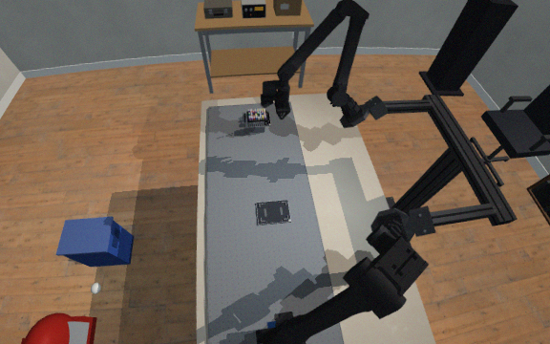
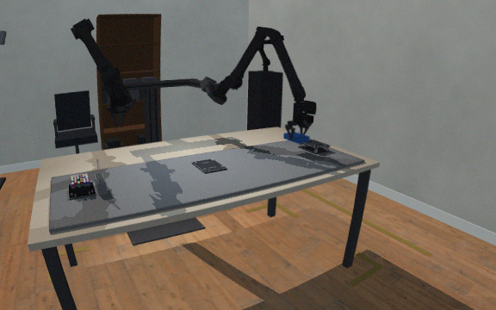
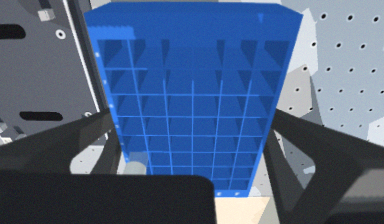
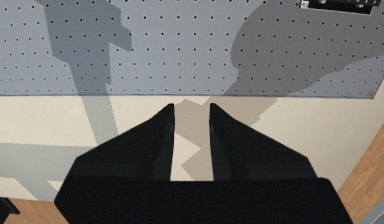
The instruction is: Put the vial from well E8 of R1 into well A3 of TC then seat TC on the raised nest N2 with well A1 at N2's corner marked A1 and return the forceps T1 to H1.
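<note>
The blue tube carrier TC (image 1: 271, 325) (image 2: 296, 138) (image 3: 193, 25) is held by its two sides in my left gripper (image 2: 296, 132) (image 3: 192, 111), above the table. A pale vial (image 3: 135, 165) stands in its left column in the left wrist view; its well's name cannot be read. The raised nest N2 (image 2: 314, 146) (image 3: 43, 70) is close beside the carrier. The vial rack R1 (image 1: 265, 120) (image 2: 81, 189) (image 4: 343, 6) sits in its nest, filled with colored-capped vials. A thin upright thing (image 2: 97, 165), likely forceps T1, stands beside R1; holder H1 is unclear. My right gripper (image 2: 119, 122) (image 4: 192, 112) is slightly open and empty.
A flat dark nest (image 1: 273, 212) (image 2: 209, 166) lies bare in the middle of the grey perforated mat (image 1: 256, 268) (image 2: 179, 194). The pale table edge (image 2: 196, 211) runs around the mat. The right arm hangs over the table near R1.
</note>
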